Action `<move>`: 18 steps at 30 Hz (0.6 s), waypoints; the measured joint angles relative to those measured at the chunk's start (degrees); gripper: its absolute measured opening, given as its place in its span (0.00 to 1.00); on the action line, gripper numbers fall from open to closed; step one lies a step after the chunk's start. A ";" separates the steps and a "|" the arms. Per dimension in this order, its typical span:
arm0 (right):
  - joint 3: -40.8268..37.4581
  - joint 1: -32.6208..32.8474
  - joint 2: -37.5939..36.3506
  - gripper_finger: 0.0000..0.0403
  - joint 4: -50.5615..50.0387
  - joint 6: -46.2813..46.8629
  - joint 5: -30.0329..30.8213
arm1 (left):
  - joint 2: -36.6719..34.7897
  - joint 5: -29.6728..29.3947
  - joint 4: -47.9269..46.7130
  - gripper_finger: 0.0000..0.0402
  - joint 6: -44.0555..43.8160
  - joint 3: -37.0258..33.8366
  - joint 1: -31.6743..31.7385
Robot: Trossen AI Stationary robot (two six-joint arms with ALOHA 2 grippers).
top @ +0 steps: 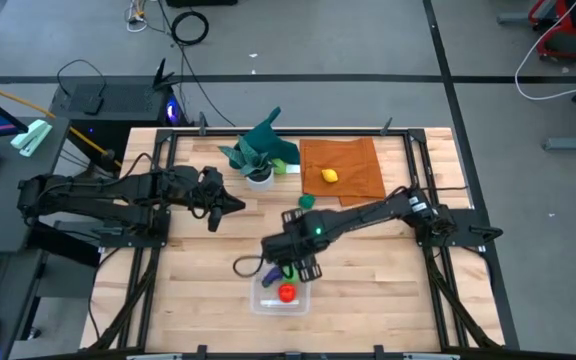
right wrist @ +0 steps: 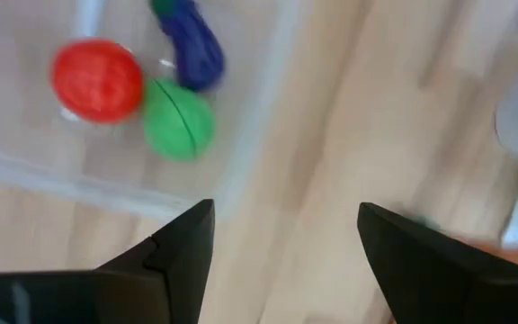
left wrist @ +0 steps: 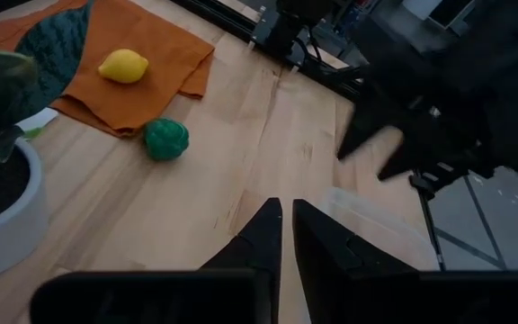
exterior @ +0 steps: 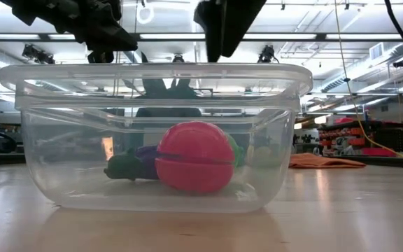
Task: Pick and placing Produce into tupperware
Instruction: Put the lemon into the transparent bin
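Observation:
The clear tupperware (top: 268,300) stands near the table's front edge. Inside it lie a red piece (right wrist: 97,79), a light green one (right wrist: 178,119) and a purple eggplant (right wrist: 192,45), all resting on its floor (exterior: 82,192). My right gripper (right wrist: 286,243) hangs open and empty above the box's far right rim (right wrist: 250,135). A yellow piece (top: 330,176) lies on the orange-brown cloth (top: 353,160). A dark green piece (top: 308,201) sits on the bare wood by the cloth's near edge. My left gripper (left wrist: 286,238) is shut and waits at the table's left, above the wood.
A teal-leaved plant in a white pot (top: 258,165) stands at the far middle, beside the cloth. Black frame rails (top: 158,230) run along the table's left and right sides. Bare wood lies between the box and the cloth.

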 joint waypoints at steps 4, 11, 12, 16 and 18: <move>-0.14 -2.89 -1.46 0.56 -1.29 2.72 0.01 | 0.00 0.58 -0.32 0.11 -0.86 0.06 0.00; -2.43 -7.64 -4.69 0.54 -0.55 2.44 -1.54 | -0.18 2.83 -2.19 0.10 -0.49 0.06 -0.01; -4.34 -8.34 -5.91 0.54 0.40 2.38 -2.07 | -0.52 2.99 -2.71 0.10 -0.10 0.06 0.00; -17.29 -10.84 -13.73 0.54 5.72 3.99 -2.73 | -2.60 3.06 -3.94 0.09 1.32 0.04 0.27; -25.41 -12.05 -19.07 0.54 9.12 5.72 -2.73 | -4.02 3.05 -3.91 0.10 1.85 0.04 0.77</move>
